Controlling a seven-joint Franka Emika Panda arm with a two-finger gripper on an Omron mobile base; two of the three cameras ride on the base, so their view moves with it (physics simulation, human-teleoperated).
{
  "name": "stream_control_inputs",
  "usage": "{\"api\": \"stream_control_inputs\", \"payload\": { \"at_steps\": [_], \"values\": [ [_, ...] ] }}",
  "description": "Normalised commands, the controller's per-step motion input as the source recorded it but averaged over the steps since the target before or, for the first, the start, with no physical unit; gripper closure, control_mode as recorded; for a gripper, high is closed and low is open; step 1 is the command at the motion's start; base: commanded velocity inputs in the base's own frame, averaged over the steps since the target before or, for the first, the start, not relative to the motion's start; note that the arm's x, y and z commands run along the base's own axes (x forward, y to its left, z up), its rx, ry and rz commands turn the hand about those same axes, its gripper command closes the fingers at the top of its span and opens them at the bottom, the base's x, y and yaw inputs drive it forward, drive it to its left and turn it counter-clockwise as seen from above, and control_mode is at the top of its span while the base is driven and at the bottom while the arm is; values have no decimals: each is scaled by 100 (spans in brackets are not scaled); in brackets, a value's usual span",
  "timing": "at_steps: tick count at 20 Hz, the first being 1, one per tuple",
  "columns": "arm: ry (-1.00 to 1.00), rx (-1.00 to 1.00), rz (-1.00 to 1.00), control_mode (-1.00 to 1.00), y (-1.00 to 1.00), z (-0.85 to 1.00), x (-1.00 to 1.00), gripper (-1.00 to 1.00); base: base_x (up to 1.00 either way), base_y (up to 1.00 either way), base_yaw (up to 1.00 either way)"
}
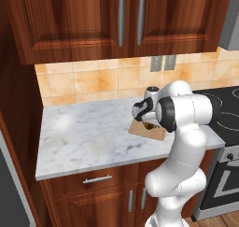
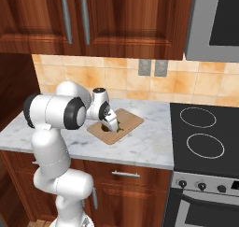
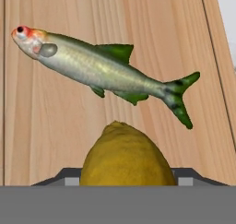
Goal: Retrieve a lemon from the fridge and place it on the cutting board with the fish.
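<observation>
Low over the marble counter [image 1: 84, 137], the left base view shows the gripper [image 1: 148, 123] at the cutting board [image 1: 142, 129]. From the right base, it hangs above the board's middle, beside the stove [image 2: 205, 137]. Looking along the hand, the lemon [image 3: 126, 156] sits clamped between the jaws, just short of the fish [image 3: 99, 68] lying on the board.

My lemon [image 3: 126, 155], yellow and oval, sits low over the cutting board [image 3: 60, 135], its pointed end towards the fish [image 3: 99, 68]. The fish lies flat on the pale wood, silvery with green fins and a reddish head, just beyond the lemon, slanting across the grain.
</observation>
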Motion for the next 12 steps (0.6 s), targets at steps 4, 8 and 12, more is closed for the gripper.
{"api": "stream_control_inputs", "payload": {
  "at_steps": [4,8,12],
  "values": [
    [0,0,0,-100,0,0,0,-100,0,0,0],
    [0,0,0,-100,0,0,0,-100,0,0,0],
    [0,0,0,-100,0,0,0,-100,0,0,0]
  ]
}}
